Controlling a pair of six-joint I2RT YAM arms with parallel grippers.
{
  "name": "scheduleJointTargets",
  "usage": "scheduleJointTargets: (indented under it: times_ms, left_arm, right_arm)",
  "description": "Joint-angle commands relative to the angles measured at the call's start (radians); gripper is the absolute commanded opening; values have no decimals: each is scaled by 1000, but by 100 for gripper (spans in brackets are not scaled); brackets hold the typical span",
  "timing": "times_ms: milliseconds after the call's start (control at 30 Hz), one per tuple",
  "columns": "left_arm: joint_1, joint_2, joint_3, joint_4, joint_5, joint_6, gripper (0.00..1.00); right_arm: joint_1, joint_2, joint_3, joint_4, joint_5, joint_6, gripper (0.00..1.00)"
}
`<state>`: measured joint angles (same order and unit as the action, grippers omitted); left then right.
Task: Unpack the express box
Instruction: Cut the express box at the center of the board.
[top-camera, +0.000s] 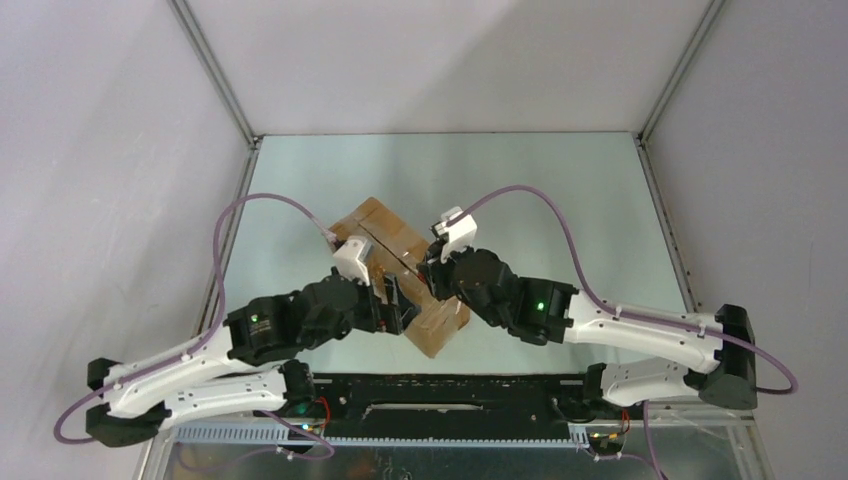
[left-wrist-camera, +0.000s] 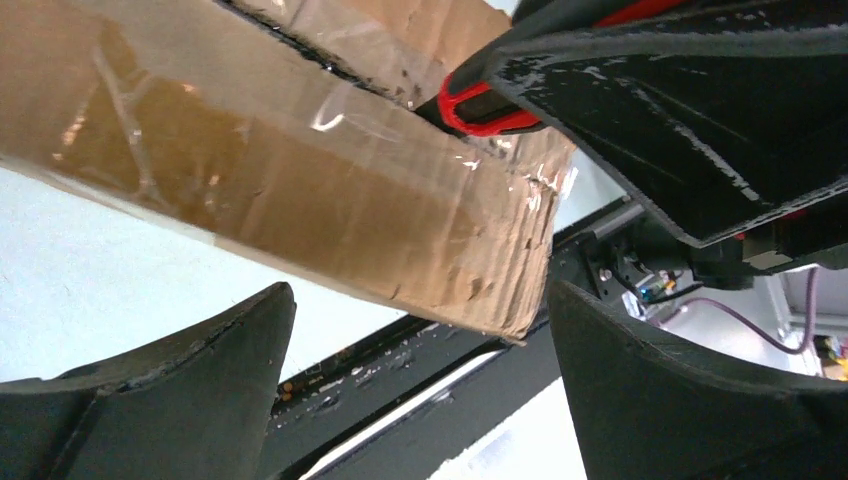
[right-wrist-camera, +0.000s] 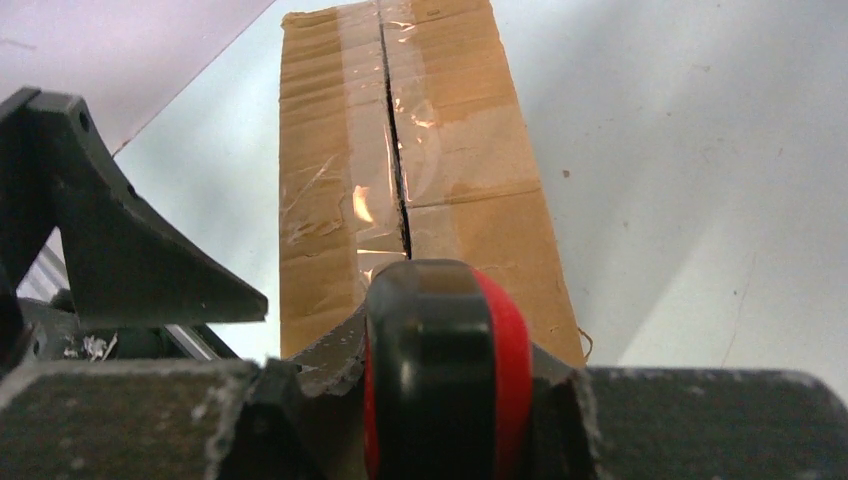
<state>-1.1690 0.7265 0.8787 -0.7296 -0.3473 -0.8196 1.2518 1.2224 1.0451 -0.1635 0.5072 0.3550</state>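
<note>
The express box is a brown taped carton lying diagonally mid-table. Its top seam is slit along the tape, as the right wrist view shows. My right gripper is shut on a red and black utility knife, held over the seam at the box's near part. The knife tip rests at the seam in the left wrist view. My left gripper is open at the box's near end. Its fingers are spread wide, with the box's end just beyond them.
A black base rail runs along the near edge. Grey walls close the table at the left, right and back. Purple cables loop above both arms. The left gripper's finger shows beside the box in the right wrist view.
</note>
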Motion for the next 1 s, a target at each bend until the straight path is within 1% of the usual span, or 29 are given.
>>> scheduleJointTargets:
  times_ms: [0,67,200,333,367,467,533,600,700,767,867,967]
  left_arm:
    - [-104,45,-7,33,-234,-44,100]
    - [-149,57,-2,3,-326,-114,100]
    - [-219,61,-30,-34,-447,-267,100]
    - [-272,123,-11,-225,-559,-506,100]
    - [-284,132,-15,-244,-568,-539,100]
    - [-296,116,-49,-218,-586,-561,100]
    - [-287,76,-81,-193,-605,-538,100]
    - [-252,30,-99,-168,-611,-484,100]
    - [-138,-40,-120,-114,-583,-365,100]
    - [-58,-73,-135,-50,-544,-269,100]
    - [83,-89,-138,35,-456,-127,100]
    - [185,-95,-133,117,-357,10,100]
  right_arm:
    - [-2,48,66,-25,25,61,0]
    - [-3,58,73,-24,27,67,0]
    - [-2,79,98,-47,38,87,0]
    - [0,107,135,-89,73,126,0]
    - [3,114,141,-93,83,130,0]
    - [10,129,158,-103,94,130,0]
    - [9,129,159,-103,98,131,0]
    - [6,131,162,-105,101,130,0]
    - [-1,140,172,-104,102,124,0]
    - [-4,150,183,-102,105,118,0]
    - [-15,167,198,-102,118,119,0]
    - [-30,192,211,-99,122,124,0]
